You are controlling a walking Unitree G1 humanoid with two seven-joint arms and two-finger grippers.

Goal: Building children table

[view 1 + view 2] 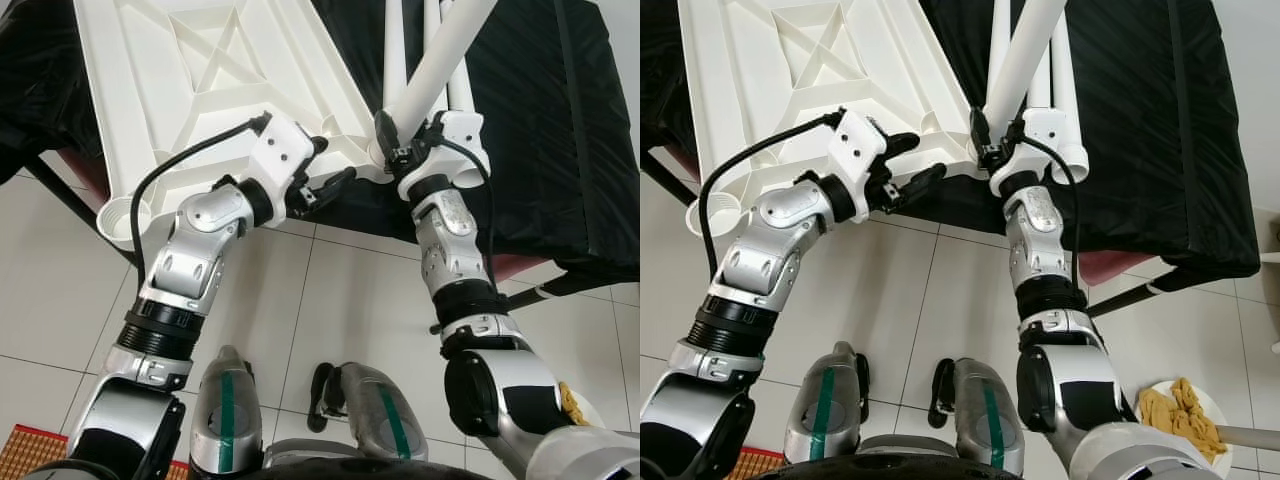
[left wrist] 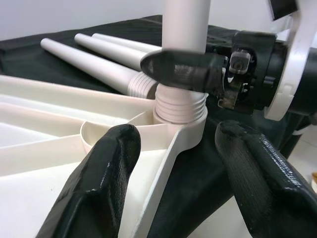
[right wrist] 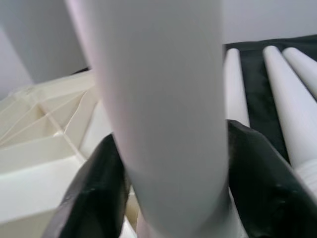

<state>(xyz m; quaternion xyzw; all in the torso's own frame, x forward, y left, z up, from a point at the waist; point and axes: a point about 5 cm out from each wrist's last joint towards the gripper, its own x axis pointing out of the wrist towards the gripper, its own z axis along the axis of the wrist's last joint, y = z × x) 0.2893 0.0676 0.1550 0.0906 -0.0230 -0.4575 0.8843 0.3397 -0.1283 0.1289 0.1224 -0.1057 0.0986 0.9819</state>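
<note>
White ribbed plastic tabletop [image 1: 200, 70], upside-down w/ underside ribs up, lies on black cloth-covered surface [image 1: 1140, 130], its near edge overhanging the surface's near edge. At tabletop's near right corner, a white plastic tube leg [image 1: 440, 60] stands in the corner socket [image 2: 181, 111], threaded end seated in it, leaning a bit off upright. Right gripper [image 1: 392, 140] pinches this leg low down, just above socket; in right wrist view black fingers [image 3: 262, 183] press on both sides of the tube. Left gripper [image 1: 322, 178] sits at the same corner, jaws spread, one finger over the tabletop's edge rib, other outside it, corner between them; contact w/ tabletop not clear. Three more white tube legs [image 2: 99, 59] lie side by side on the cloth just beyond the corner, toward far edge.
</note>
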